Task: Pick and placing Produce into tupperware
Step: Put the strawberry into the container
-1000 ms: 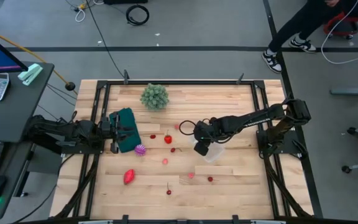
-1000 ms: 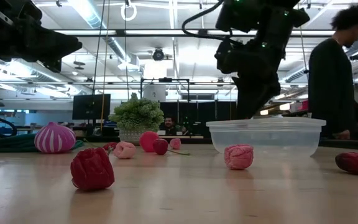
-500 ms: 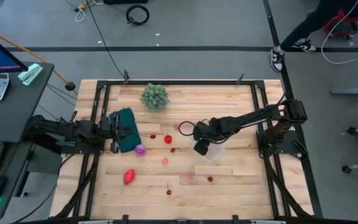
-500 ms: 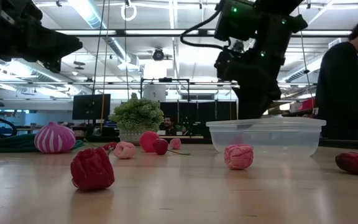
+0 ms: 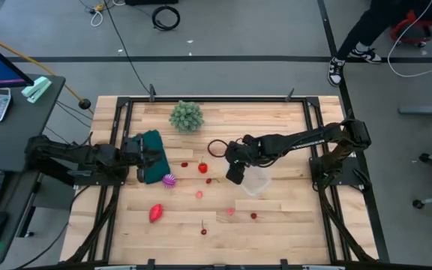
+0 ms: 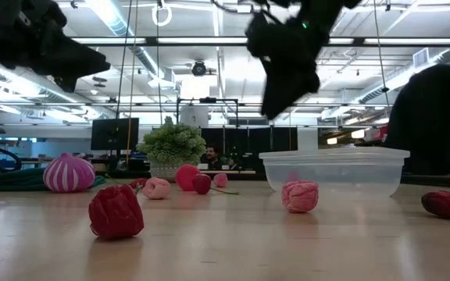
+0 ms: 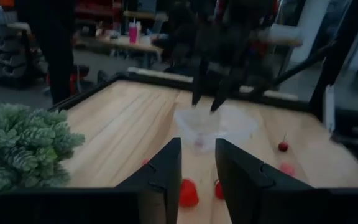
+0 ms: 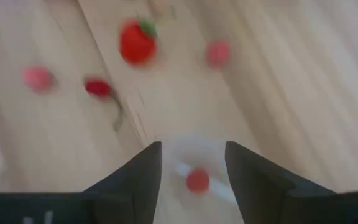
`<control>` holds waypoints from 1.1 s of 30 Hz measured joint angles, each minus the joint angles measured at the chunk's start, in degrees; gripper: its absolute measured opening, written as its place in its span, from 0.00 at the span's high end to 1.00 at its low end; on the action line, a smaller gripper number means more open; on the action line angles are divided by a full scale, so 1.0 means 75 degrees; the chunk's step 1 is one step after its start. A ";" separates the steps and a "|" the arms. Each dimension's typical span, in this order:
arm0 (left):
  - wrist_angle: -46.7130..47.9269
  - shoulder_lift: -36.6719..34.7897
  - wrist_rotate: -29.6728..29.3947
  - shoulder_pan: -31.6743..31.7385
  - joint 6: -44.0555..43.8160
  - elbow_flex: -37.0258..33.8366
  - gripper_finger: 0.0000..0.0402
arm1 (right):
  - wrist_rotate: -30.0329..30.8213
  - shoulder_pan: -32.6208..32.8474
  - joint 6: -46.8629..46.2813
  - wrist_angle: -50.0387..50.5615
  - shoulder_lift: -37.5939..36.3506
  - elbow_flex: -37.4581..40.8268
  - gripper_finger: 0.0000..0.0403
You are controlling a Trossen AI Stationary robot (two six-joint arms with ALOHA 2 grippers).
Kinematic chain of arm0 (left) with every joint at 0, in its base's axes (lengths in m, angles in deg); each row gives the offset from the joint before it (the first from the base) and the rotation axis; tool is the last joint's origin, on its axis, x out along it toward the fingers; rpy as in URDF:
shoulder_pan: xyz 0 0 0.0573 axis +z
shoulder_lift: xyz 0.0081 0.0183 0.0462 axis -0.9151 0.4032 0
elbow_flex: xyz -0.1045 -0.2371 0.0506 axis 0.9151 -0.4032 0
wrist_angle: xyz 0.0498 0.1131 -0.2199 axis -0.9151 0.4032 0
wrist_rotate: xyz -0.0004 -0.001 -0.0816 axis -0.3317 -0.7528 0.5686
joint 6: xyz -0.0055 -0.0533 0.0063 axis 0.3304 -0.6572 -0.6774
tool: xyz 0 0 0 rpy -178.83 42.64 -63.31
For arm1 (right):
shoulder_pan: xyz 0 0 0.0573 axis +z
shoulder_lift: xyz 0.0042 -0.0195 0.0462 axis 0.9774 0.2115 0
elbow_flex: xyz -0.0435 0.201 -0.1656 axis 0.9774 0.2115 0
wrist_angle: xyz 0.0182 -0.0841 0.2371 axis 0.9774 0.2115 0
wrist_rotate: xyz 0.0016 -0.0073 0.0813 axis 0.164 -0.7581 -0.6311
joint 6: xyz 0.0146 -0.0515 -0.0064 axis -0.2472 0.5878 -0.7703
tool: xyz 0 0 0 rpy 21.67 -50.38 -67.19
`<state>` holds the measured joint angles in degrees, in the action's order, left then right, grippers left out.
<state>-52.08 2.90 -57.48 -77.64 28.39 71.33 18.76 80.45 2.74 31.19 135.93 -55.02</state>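
Note:
The clear tupperware point(image 5: 256, 181) stands right of the table's middle, with one red berry point(image 8: 197, 180) lying inside it. My right gripper point(image 5: 233, 177) hangs open above the tub's left end point(image 6: 276, 109), holding nothing. Produce lies loose on the wood: a strawberry point(image 5: 202, 168), a striped ball point(image 5: 169, 180), a red piece point(image 5: 155, 213), a pink berry point(image 6: 299, 197) and several small cherries. My left gripper point(image 5: 142, 160) waits at the left edge over the dark green cloth point(image 5: 154, 150), pointing level, its fingers point(image 7: 166, 180) a little apart with nothing between them.
A spiky green plant point(image 5: 187, 116) stands at the far side, left of centre. A black frame rims the table point(image 5: 223, 100). A person point(image 6: 428, 117) stands beyond the table's right side. Bare wood lies along the near edge and at the far right.
My right gripper has risen out of the tupperware and gone a little toward the table's left edge; it now hangs clear above the tub's rim. The tub and the loose produce have stayed in place.

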 joint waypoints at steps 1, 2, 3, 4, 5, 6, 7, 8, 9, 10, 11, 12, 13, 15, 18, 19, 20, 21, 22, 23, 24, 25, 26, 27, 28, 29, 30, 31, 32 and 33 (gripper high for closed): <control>0.0064 0.0184 -0.0050 0.0000 0.0000 0.0184 0.72 | 0.0035 -0.0001 -0.0011 -0.0008 -0.0002 -0.0187 0.54; 0.0066 0.0372 -0.0090 0.0000 -0.0001 0.0359 0.71 | 0.0049 -0.0002 -0.0072 -0.0027 -0.0007 -0.0352 0.54; 0.0056 0.0578 -0.0149 0.0000 -0.0014 0.0550 0.70 | 0.0056 0.0002 -0.0176 -0.0041 -0.0009 -0.0506 0.54; 0.0031 0.0776 -0.0226 0.0000 -0.0079 0.0735 0.69 | 0.0060 0.0019 -0.0295 -0.0036 -0.0009 -0.0638 0.54; 0.0011 0.1005 -0.0278 0.0006 -0.0250 0.0914 0.69 | 0.0063 0.0040 -0.0395 -0.0041 -0.0009 -0.0754 0.55; 0.0060 0.1216 -0.0333 0.0032 -0.0453 0.1062 0.69 | 0.0072 0.0068 -0.0472 -0.0072 -0.0010 -0.0835 0.55; 0.0096 0.1452 -0.0350 0.0088 -0.0705 0.1208 0.69 | 0.0069 0.0102 -0.0517 -0.0136 -0.0016 -0.0877 0.55; 0.0151 0.1706 -0.0354 0.0166 -0.1006 0.1366 0.69 | 0.0067 0.0146 -0.0552 -0.0209 -0.0017 -0.0889 0.55; 0.0267 0.1926 -0.0369 0.0245 -0.1241 0.1487 0.70 | 0.0061 0.0197 -0.0552 -0.0247 -0.0017 -0.0889 0.56; 0.0454 0.2158 -0.0368 0.0335 -0.1445 0.1584 0.71 | 0.0060 0.0244 -0.0554 -0.0241 -0.0017 -0.0886 0.56; 0.0602 0.2412 -0.0369 0.0433 -0.1573 0.1665 0.72 | 0.0060 0.0297 -0.0554 -0.0239 -0.0017 -0.0886 0.56; 0.0651 0.2667 -0.0368 0.0538 -0.1638 0.1712 0.73 | 0.0060 0.0360 -0.0554 -0.0252 -0.0017 -0.0886 0.57; 0.0650 0.2900 -0.0367 0.0655 -0.1655 0.1715 0.73 | 0.0063 0.0424 -0.0554 -0.0256 -0.0017 -0.0886 0.57; 0.0682 0.3403 -0.0364 0.0906 -0.1849 0.1712 0.75 | 0.0062 0.0563 -0.0554 -0.0256 -0.0017 -0.0884 0.58; 0.0394 0.4110 -0.0270 0.1266 -0.2267 0.1712 0.77 | 0.0051 0.0736 -0.0554 -0.0260 -0.0017 -0.0883 0.59; 0.0162 0.4327 -0.0141 0.1373 -0.2343 0.1712 0.77 | 0.0042 0.0774 -0.0532 -0.0259 -0.0017 -0.0883 0.59; -0.0119 0.4554 0.0057 0.1478 -0.2367 0.1712 0.77 | 0.0044 0.0805 -0.0473 -0.0260 -0.0017 -0.0880 0.59; -0.0412 0.4782 0.0287 0.1573 -0.2372 0.1712 0.77 | 0.0080 0.0835 -0.0391 -0.0259 -0.0016 -0.0880 0.59; -0.0747 0.5011 0.0555 0.1655 -0.2371 0.1712 0.78 | 0.0181 0.0860 -0.0331 -0.0259 -0.0015 -0.0880 0.59; -0.1065 0.5227 0.0810 0.1733 -0.2368 0.1712 0.78 | 0.0324 0.0894 -0.0299 -0.0260 -0.0016 -0.0880 0.60; -0.1407 0.5469 0.0997 0.1801 -0.2372 0.1712 0.78 | 0.0480 0.0924 -0.0266 -0.0259 -0.0015 -0.0880 0.60; -0.1740 0.5722 0.1146 0.1866 -0.2372 0.1715 0.77 | 0.0573 0.0935 -0.0219 -0.0259 -0.0015 -0.0880 0.60; -0.1932 0.5964 0.1194 0.1929 -0.2372 0.1715 0.77 | 0.0597 0.0938 -0.0158 -0.0259 -0.0015 -0.0880 0.60; -0.2093 0.6225 0.1204 0.1987 -0.2371 0.1715 0.76 | 0.0611 0.0935 -0.0130 -0.0259 -0.0015 -0.0880 0.60; -0.2206 0.6495 0.1207 0.2043 -0.2382 0.1715 0.76 | 0.0611 0.0935 -0.0116 -0.0259 -0.0015 -0.0877 0.60; -0.2336 0.6786 0.1208 0.2096 -0.2398 0.1715 0.75 | 0.0611 0.0935 -0.0114 -0.0259 -0.0015 -0.0877 0.60; -0.2497 0.7073 0.1208 0.2135 -0.2400 0.1715 0.74 | 0.0614 0.0935 -0.0119 -0.0259 -0.0015 -0.0877 0.60; -0.2672 0.7345 0.1210 0.2162 -0.2401 0.1714 0.74 | 0.0614 0.0935 -0.0119 -0.0259 -0.0015 -0.0877 0.60; -0.2912 0.7615 0.1217 0.2171 -0.2399 0.1715 0.73 | 0.0614 0.0935 -0.0119 -0.0259 -0.0015 -0.0875 0.60; -0.3195 0.7872 0.1255 0.2171 -0.2398 0.1712 0.72 | 0.0614 0.0935 -0.0119 -0.0259 -0.0015 -0.0874 0.60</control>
<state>-76.04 61.95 -48.07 -61.36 10.40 84.17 23.36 87.46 1.84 29.25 135.82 -61.58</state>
